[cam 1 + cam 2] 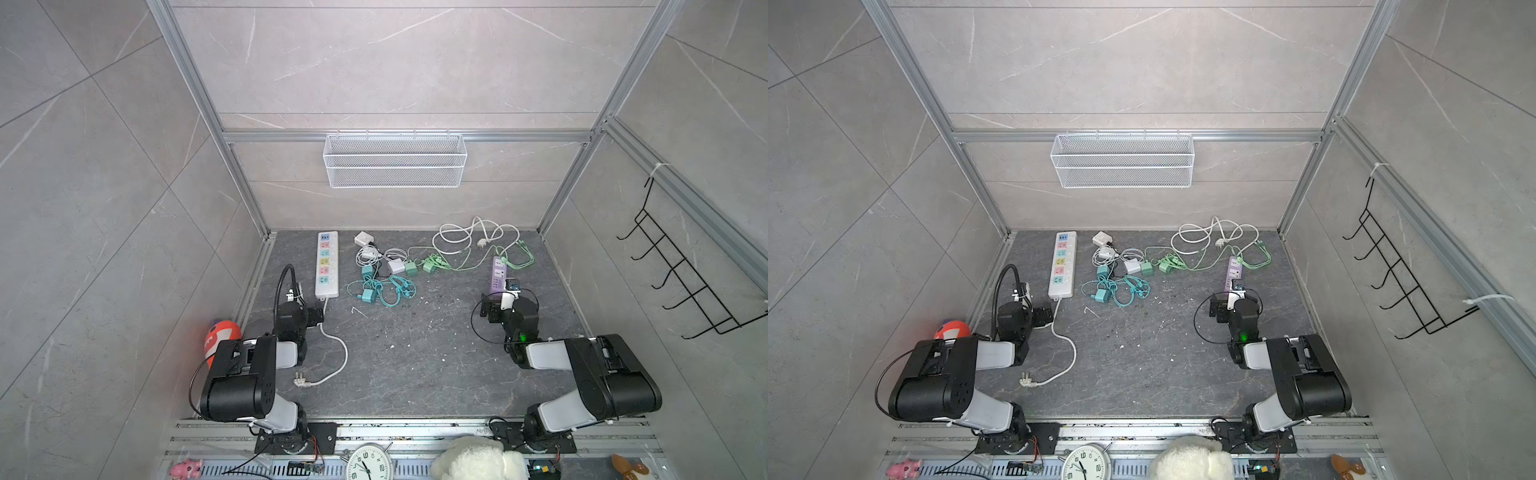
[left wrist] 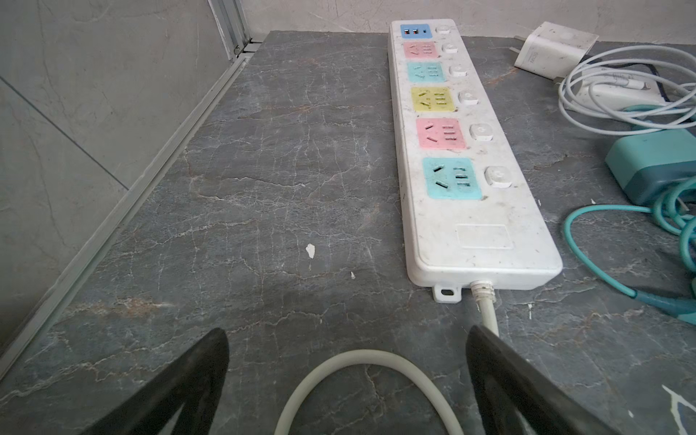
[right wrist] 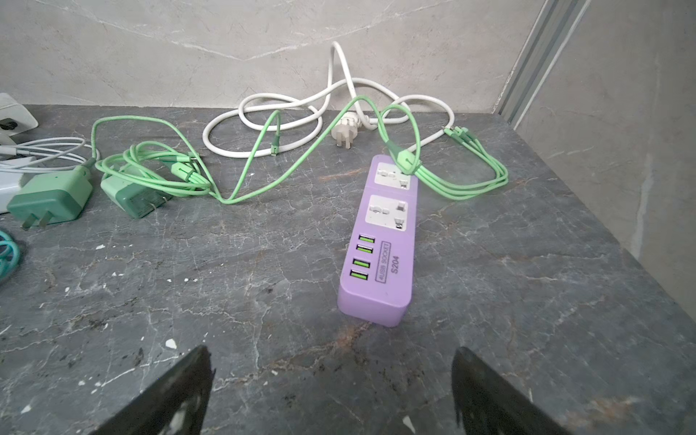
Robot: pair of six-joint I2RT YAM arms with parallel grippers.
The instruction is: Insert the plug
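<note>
With both the left end effector (image 2: 346, 331) and right end effector (image 3: 330, 349) wide open and empty, the teal charger (image 2: 655, 165) lies on the desk (image 1: 415, 353) just beside the white power strip (image 2: 470, 226), whose long axis runs straight away from the nearer left one.

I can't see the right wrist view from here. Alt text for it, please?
A purple plastic power strip with two sockets and four USB ports lies on the dark stone tabletop just beyond the open, empty right gripper. Behind it lie a white cord's plug and tangled light green cables.
</note>
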